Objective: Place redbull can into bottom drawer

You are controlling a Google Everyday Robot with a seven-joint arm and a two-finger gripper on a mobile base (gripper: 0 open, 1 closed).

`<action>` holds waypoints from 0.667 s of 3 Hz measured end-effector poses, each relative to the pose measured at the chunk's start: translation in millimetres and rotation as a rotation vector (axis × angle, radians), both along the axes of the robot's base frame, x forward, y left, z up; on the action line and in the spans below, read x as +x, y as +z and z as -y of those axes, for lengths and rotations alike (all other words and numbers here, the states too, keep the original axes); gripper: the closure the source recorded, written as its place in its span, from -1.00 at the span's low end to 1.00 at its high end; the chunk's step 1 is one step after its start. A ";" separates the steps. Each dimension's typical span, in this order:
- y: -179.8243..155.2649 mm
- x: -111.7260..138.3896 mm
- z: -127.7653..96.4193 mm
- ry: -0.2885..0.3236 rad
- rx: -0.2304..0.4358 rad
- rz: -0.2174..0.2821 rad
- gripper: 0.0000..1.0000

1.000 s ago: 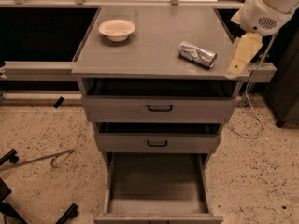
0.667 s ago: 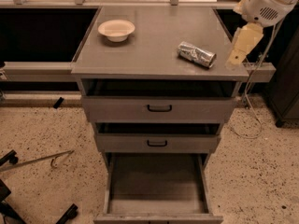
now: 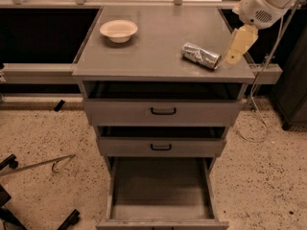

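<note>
While the redbull can lies on its side on the grey desk, toward the right front part of the top, the gripper hangs just to the right of it, close to the desk's right edge. The gripper is a cream-coloured piece pointing down and to the left from the white arm, which enters from the upper right corner of the camera view. Its lower tip is level with the can's right end and just beside it; I cannot tell whether they touch, and I cannot tell whether the gripper is spread or pressed together. The can is shiny silver with darker mottling, its long axis running from upper left to lower right. A cream bowl stands upright at the rear left of the desk, well apart from the can. Below the top, the top drawer and the middle drawer each carry a black handle. The bottom drawer is pulled out toward the camera, its plain grey floor showing. A thin cable trails down on the right to the speckled floor.
</note>
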State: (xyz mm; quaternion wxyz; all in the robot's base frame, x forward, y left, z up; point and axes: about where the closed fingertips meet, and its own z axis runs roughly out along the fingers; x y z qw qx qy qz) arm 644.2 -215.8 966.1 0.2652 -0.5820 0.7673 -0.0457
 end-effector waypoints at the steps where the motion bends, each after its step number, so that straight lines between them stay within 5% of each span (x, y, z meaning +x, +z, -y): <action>1: -18.9 39.6 -6.1 -0.011 0.066 0.016 -1.00; 2: -46.7 69.4 -11.9 -0.029 0.145 -0.003 -1.00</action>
